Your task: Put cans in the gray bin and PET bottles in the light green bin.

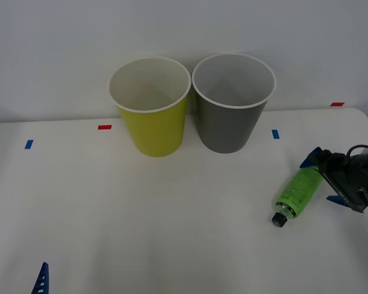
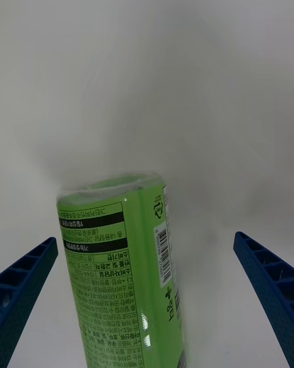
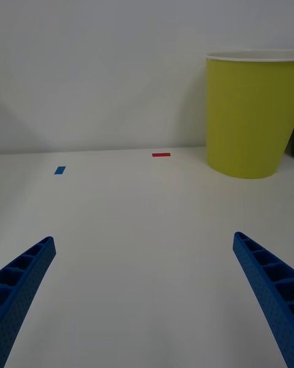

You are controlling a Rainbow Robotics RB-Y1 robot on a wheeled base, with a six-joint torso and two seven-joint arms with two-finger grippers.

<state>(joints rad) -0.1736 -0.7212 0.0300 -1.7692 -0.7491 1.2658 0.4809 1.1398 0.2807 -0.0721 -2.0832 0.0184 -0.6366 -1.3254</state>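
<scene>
The two bins stand side by side at the back of the surface (image 1: 172, 233), the light green bin (image 1: 152, 125) left of the gray bin (image 1: 228, 125). The PET bottle (image 1: 299, 193) lies near the right edge, between the spread fingers of the right tool (image 1: 324, 181).

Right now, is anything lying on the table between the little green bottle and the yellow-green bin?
No. In the front view, bare white table separates the bottle from the light green bin.
</scene>
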